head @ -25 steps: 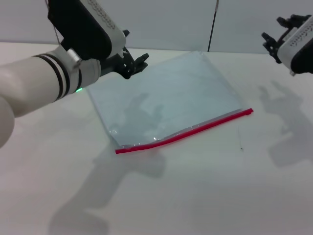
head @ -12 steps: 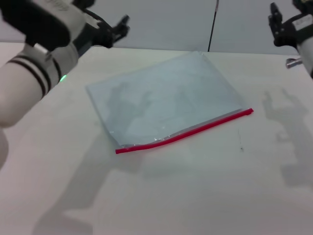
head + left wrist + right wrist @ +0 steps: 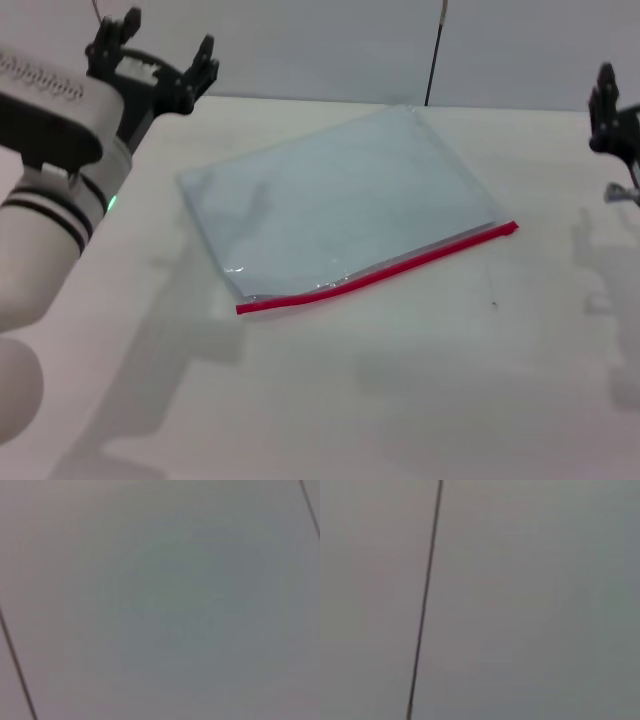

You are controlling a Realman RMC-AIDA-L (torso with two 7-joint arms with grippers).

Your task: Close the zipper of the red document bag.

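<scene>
The left pincer [image 3: 153, 55] hangs raised at the far left corner, its dark fingers spread wide and holding nothing. To its right and nearer me, well apart from it, the red document bag [image 3: 335, 200] lies flat on the white surface [image 3: 420, 400], turned at a slant. The zipper [image 3: 378, 271] runs along the bag's near long edge, farthest from the left pincer, climbing from the near-left corner to the right corner. I cannot make out a slider on it, nor tell how much of it is sealed; a slight wrinkle shows near its left end. Further right, the right pincer [image 3: 607, 112] sits at the edge of sight, lifted off the surface and well clear of the bag; I cannot tell how its fingers stand.

Both wrist cameras face a blank wall, so neither helps with aiming. The bag is thin, slick and unpinned: a one-sided push along the zipper would likely slide or buckle it rather than seal it. Descending too steeply could also jam fingertips into the surface.
</scene>
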